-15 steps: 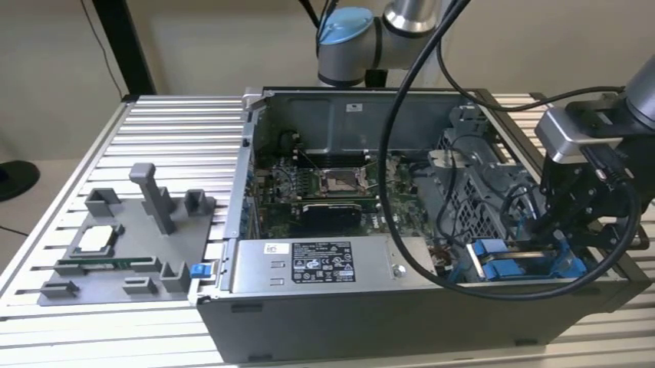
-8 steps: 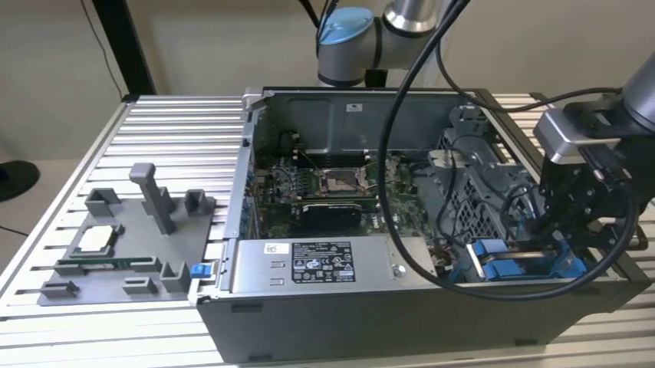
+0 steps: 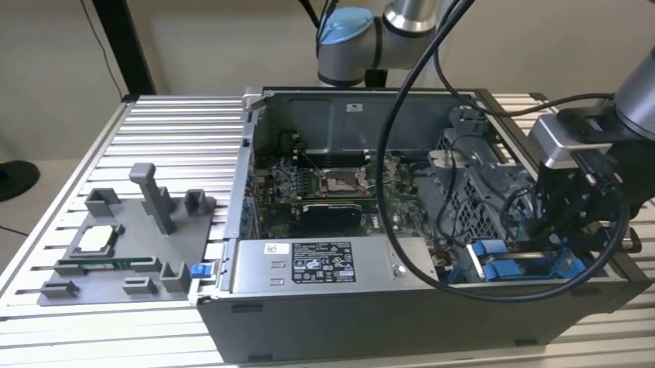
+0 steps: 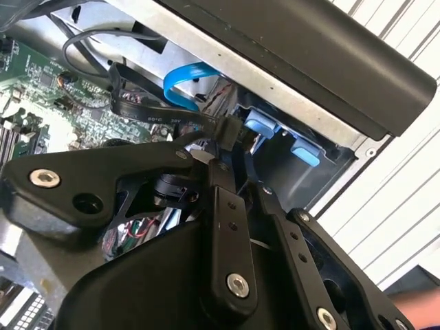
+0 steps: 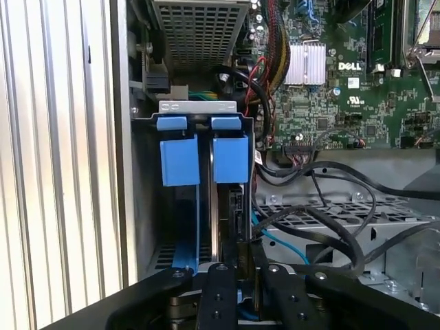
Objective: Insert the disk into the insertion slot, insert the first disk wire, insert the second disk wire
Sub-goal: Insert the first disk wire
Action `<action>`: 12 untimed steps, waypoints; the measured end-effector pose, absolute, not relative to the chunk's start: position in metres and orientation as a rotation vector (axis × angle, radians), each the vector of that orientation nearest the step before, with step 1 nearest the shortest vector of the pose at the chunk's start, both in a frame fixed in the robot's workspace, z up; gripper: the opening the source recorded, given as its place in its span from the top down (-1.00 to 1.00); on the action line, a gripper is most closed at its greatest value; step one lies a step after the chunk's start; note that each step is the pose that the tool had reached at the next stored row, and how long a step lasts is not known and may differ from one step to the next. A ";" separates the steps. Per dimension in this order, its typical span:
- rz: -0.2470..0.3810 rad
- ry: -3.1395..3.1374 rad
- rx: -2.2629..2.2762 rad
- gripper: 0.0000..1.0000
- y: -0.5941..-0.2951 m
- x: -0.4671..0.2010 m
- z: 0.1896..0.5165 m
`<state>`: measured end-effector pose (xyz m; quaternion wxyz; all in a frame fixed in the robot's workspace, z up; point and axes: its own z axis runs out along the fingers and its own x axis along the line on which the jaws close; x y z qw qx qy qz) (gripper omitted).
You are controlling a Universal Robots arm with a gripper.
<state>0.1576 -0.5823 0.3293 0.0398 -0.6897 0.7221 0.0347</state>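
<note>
In the exterior view the black tool (image 3: pixel 548 249) hangs at the four o'clock corner of the open grey computer case (image 3: pixel 338 322) on the ribbed aluminium counter (image 3: pixel 174 130). Its fingers, drawn almost together, pinch a flat black wire (image 4: pixel 165 113). The silver-grey disk in its bright blue carrier (image 5: pixel 229 159) stands inside the narrow grey metal insertion slot (image 5: pixel 196 106).

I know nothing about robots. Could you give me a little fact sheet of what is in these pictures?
Setting: open computer case on a slatted metal table
Robot: one arm, its gripper low inside the case at the exterior view's right
Nearest thing: the insertion slot with two blue clips
Around it: black wires, green motherboard
Also in the case: labelled power-supply box
Beside the case: grey parts tray, at the exterior view's left
</note>
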 end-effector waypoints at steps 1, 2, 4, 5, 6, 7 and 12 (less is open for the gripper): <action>0.107 2.213 -2.113 1.00 -0.582 0.158 0.328; 0.107 2.213 -2.113 1.00 -0.582 0.158 0.328; 0.108 2.212 -2.113 1.00 -0.582 0.158 0.328; 0.108 2.212 -2.113 -1.00 -0.582 0.158 0.328; 0.109 2.212 -2.112 -1.00 -0.582 0.158 0.327; 0.110 2.211 -2.112 -1.00 -0.582 0.158 0.327; 0.107 2.212 -2.113 -1.00 -0.582 0.158 0.328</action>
